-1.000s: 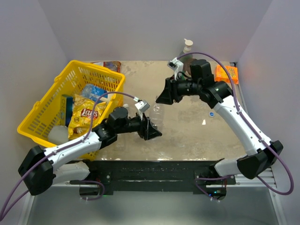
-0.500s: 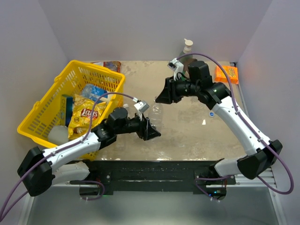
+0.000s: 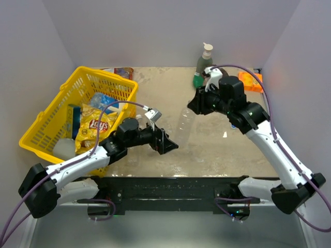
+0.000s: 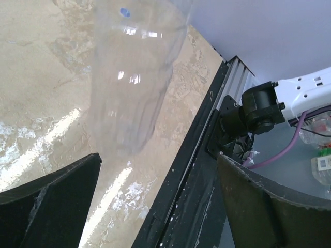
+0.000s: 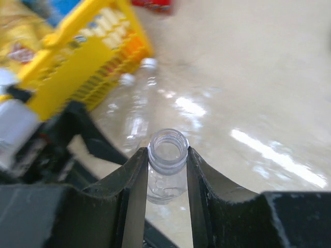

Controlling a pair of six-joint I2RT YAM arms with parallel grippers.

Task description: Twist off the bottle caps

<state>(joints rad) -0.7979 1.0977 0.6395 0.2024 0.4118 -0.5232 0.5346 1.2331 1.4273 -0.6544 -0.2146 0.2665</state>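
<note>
Over the middle of the tabletop (image 3: 217, 150), the left end effector (image 3: 166, 142) just let go. Its jaws are flung wide apart, where a second ago they squeezed the bottle (image 3: 184, 123). So who's got it now? (bolt_head)

That'd be the right end effector (image 5: 167, 155), clamped tight on the neck, which is open with no cap on it. It has swung the bottle back and rightward, tilted. Can't tell whether the base touches down. Looks like this one's done. A blue cap (image 3: 234, 125) lies loose nearby, and the white caps (image 5: 149, 63) by the yellow basket (image 3: 106, 74) likely still need twisting. (yam_fan)
</note>
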